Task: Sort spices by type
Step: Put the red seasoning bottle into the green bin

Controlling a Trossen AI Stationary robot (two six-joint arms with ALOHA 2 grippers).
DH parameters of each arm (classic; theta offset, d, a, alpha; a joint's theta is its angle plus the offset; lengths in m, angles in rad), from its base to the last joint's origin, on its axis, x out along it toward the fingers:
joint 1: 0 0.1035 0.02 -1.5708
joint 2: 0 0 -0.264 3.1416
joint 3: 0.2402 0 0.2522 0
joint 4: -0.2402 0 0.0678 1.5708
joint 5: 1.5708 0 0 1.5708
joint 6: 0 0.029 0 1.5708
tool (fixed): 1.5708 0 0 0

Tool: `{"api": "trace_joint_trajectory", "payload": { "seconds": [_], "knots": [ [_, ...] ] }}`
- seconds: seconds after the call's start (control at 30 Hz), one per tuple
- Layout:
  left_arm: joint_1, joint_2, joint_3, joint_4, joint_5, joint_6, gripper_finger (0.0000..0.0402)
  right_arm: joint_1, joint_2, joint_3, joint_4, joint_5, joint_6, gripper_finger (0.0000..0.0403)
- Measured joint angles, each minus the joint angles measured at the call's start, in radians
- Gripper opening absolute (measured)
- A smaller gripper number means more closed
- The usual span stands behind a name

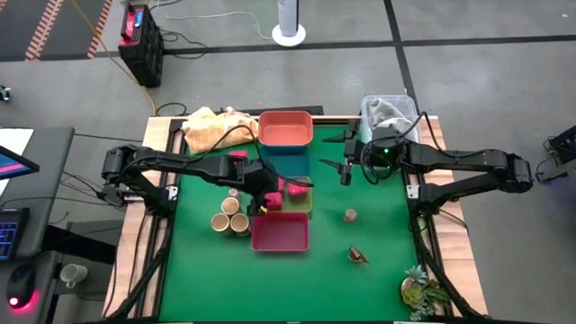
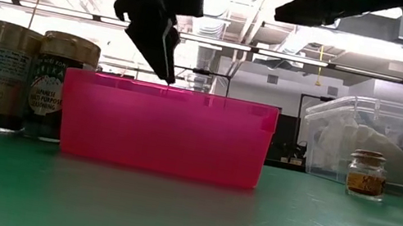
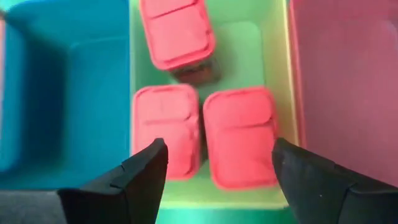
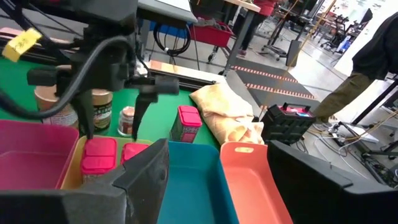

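Note:
Three spice jars with pink-red lids (image 3: 239, 137) stand upright in the yellow-green tray (image 3: 239, 56). My left gripper (image 3: 217, 152) hangs open just above the two nearer ones, slanting down, and touches nothing. In the high view it is over that tray (image 1: 268, 196). A fourth pink-lidded jar (image 1: 238, 156) stands on the green mat beside the left arm. Three tan tubs (image 1: 231, 216) stand left of the magenta tray (image 1: 280, 232). A small corked glass jar and a dark brown piece (image 1: 358, 256) lie on the mat to the right. My right gripper (image 1: 346, 166) waits open and empty, right of the teal tray (image 1: 286, 162).
A coral tray (image 1: 285, 129) sits at the far end of the row of trays. A yellow cloth (image 1: 211, 126) lies at the far left, a clear plastic box (image 1: 389, 112) at the far right, and a leafy green sprig (image 1: 421, 288) at the near right corner.

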Motion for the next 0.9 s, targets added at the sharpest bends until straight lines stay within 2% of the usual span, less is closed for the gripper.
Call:
{"api": "trace_joint_trajectory", "payload": {
  "seconds": [0.17,0.4,0.57,0.73,0.9],
  "knots": [
    [0.036,-0.014,0.051,-0.129,-0.095,0.031,0.0273,0.0,0.0,0.0,0.0,0.0,0.0,0.0299],
    [0.175,-0.027,0.047,-0.183,-0.095,0.057,0.0272,0.0,0.0,0.0,-0.007,0.0,0.008,0.0299],
    [0.306,-0.029,0.046,-0.193,-0.072,0.112,0.0272,0.001,0.0,0.0,-0.017,0.0,0.011,0.0299],
    [0.437,-0.029,0.046,-0.241,0.003,0.16,0.0272,0.008,0.0,0.0,-0.016,0.0,0.008,0.0299],
    [0.513,-0.029,-0.002,-0.229,0.037,0.206,0.0272,0.008,0.0,0.0,-0.017,0.0,0.01,0.0299]
  ]
}}
